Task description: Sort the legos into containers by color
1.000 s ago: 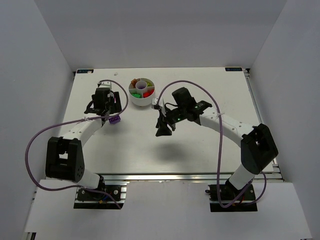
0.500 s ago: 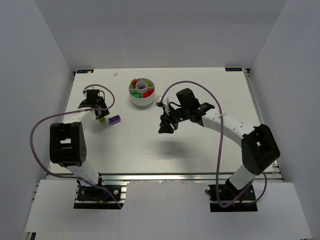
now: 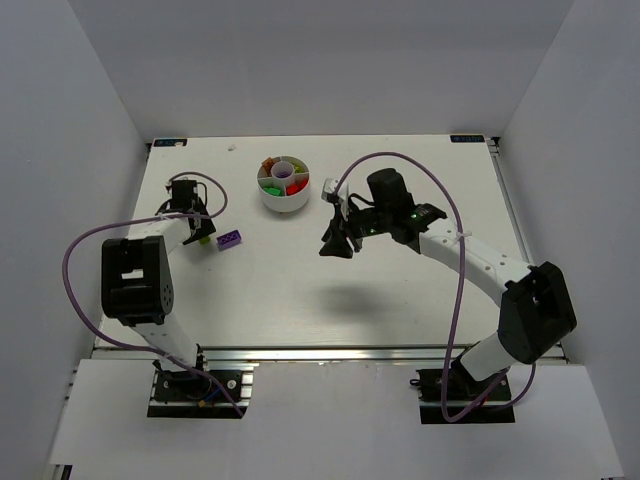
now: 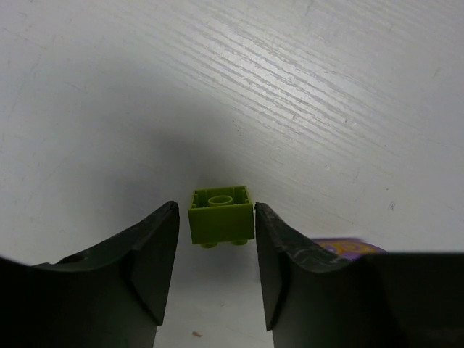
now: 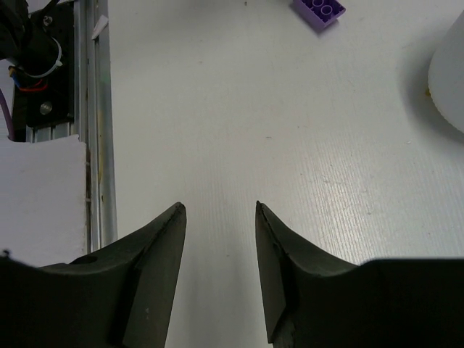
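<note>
A lime-yellow lego (image 4: 221, 216) lies on the table between the fingertips of my left gripper (image 4: 216, 209). The jaws stand close on either side of it, with a thin gap at the left finger. In the top view the left gripper (image 3: 196, 230) is low at the table's left, and a purple lego (image 3: 230, 239) lies just to its right. The white dish (image 3: 284, 205) stands at the back centre with red, green, orange and purple legos in its compartments. My right gripper (image 3: 336, 246) hovers open and empty right of the dish.
In the right wrist view the open right gripper (image 5: 220, 206) looks across bare table to the purple lego (image 5: 319, 11), the dish wall (image 5: 451, 80) and the aluminium rail (image 5: 98, 123) at the table's near edge.
The left arm swung left from above the purple lego to the lime one, and its jaws narrowed around it. The right arm drifted a little to the right and back.
</note>
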Available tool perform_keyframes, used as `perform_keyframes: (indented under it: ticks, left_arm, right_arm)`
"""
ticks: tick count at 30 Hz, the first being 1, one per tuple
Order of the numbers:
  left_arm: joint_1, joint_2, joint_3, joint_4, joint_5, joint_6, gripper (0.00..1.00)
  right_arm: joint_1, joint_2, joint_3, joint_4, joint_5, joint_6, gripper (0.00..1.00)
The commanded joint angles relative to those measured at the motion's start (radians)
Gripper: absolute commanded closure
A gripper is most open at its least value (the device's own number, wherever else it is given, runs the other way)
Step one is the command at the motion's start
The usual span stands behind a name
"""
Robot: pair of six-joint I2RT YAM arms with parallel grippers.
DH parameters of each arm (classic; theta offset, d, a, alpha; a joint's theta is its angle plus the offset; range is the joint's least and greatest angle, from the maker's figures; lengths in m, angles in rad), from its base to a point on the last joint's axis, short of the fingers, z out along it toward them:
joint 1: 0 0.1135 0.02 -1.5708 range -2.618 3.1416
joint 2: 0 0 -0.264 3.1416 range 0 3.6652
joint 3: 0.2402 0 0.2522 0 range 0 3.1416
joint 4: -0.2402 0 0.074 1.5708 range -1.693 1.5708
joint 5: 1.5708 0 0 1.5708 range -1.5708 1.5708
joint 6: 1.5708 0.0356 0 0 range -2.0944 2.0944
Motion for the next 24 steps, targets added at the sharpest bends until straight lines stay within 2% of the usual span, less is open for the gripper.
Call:
perform_keyframes:
  ticks: [1, 4, 7, 10, 11, 13, 15, 17, 19, 21, 24]
  left_arm:
    - [0.003, 0.002, 0.034, 0.006, 0.021, -0.009, 0.46]
    - [0.003, 0.003, 0.032, 0.006, 0.024, -0.009, 0.48]
    - [0.004, 0.003, 0.034, 0.002, 0.034, -0.006, 0.59]
    - [0.004, -0.007, 0.046, -0.007, 0.044, 0.003, 0.79]
    - [0.004, -0.033, 0.051, -0.006, 0.049, 0.015, 0.90]
    - [0.003, -0.075, 0.046, 0.019, 0.082, 0.021, 0.98]
    - [-0.003, -0.153, 0.026, 0.084, 0.194, 0.028, 1.00]
    - [-0.026, -0.214, 0.014, 0.146, 0.370, 0.031, 1.00]
    - [-0.092, -0.235, 0.012, 0.233, 0.464, 0.040, 1.00]
    - [-0.141, -0.233, 0.040, 0.252, 0.538, 0.086, 1.00]
    - [-0.248, -0.212, 0.130, 0.247, 0.531, 0.205, 1.00]
  right_arm:
    - [-0.012, -0.023, -0.008, 0.022, -0.032, 0.016, 0.52]
    - [-0.021, -0.029, -0.010, 0.024, -0.044, 0.021, 0.52]
    - [-0.030, -0.034, -0.011, 0.024, -0.053, 0.027, 0.52]
    - [-0.039, -0.045, -0.013, 0.026, -0.060, 0.030, 0.53]
    - [-0.042, -0.054, -0.014, 0.027, -0.060, 0.030, 0.53]
    - [-0.055, -0.068, -0.017, 0.035, -0.055, 0.035, 0.56]
    - [-0.068, -0.101, -0.034, 0.065, -0.049, 0.042, 0.60]
    - [-0.084, -0.141, -0.057, 0.088, -0.035, 0.056, 0.70]
    - [-0.099, -0.169, -0.071, 0.124, -0.029, 0.077, 0.83]
    - [-0.121, -0.201, -0.089, 0.142, -0.032, 0.088, 0.85]
    - [-0.147, -0.230, -0.105, 0.171, -0.044, 0.105, 0.87]
